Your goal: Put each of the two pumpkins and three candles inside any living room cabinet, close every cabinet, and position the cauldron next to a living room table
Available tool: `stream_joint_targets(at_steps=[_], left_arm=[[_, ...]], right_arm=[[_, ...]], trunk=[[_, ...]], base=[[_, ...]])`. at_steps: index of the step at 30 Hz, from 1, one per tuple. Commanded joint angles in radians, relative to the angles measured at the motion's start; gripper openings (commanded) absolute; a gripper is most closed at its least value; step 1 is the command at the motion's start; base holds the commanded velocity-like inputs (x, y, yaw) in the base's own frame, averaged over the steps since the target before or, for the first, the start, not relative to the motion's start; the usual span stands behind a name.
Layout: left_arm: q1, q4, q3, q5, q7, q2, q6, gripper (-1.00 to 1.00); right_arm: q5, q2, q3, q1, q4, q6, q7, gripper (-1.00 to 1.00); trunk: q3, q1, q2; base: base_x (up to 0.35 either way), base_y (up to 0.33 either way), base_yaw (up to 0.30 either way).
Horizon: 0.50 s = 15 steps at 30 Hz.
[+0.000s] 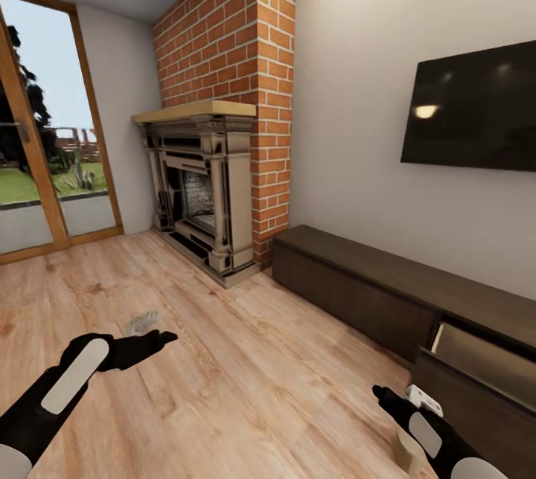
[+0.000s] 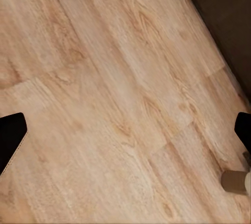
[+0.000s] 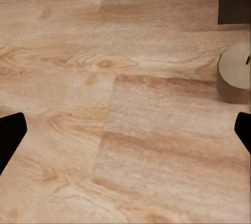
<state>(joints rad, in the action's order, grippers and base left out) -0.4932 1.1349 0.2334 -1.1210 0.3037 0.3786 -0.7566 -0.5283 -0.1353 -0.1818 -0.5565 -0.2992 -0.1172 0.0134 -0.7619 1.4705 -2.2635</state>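
A long, low dark-brown cabinet (image 1: 387, 293) is seen against the white wall under a wall-mounted television (image 1: 476, 107), with one drawer (image 1: 476, 378) at its near end pulled open and a pale beige interior exposed; what lies inside cannot be told. One candle (image 1: 409, 451), a stubby beige-grey cylinder, is seen standing upright on the wooden floor (image 1: 246, 375) just in front of that open drawer, partly covered by the right hand (image 1: 387, 399) in the head view. In the right wrist view the same candle (image 3: 235, 75) is shown near a dark cabinet edge. The right hand's fingers (image 3: 10, 135) are held spread apart with nothing between them, and the left hand (image 1: 152, 341) is likewise spread and empty above bare boards. A brick fireplace (image 1: 212, 189) is placed beyond the cabinet's far end, beside a glazed door (image 1: 37, 159). A wide stretch of open floor is left between the two hands and the fireplace.
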Motion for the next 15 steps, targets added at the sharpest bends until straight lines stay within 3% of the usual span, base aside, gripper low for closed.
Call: stream_joint_targets(at_steps=[1, 7, 15], left_arm=[[-0.001, 0.001, -0.002, -0.011, 0.009, 0.002, -0.008, 1.0], [-0.001, 0.002, -0.032, -0.011, 0.007, 0.003, -0.059, 1.0], [-0.001, -0.004, -0.046, -0.01, 0.006, 0.002, -0.068, 1.0]], right_arm=[[-0.005, 0.0, -0.004, 0.0, 0.0, -0.005, -0.005, 1.0], [-0.008, 0.0, -0.005, 0.0, 0.004, -0.004, -0.029, 1.0], [-0.011, 0.002, -0.005, 0.0, 0.008, -0.004, -0.113, 1.0]], trunk=[[-0.001, 0.0, 0.0], [-0.001, 0.0, 0.0], [-0.001, 0.0, 0.0]], base=[[0.213, 0.136, 0.0], [0.081, 0.053, 0.0], [0.013, 0.004, 0.0]])
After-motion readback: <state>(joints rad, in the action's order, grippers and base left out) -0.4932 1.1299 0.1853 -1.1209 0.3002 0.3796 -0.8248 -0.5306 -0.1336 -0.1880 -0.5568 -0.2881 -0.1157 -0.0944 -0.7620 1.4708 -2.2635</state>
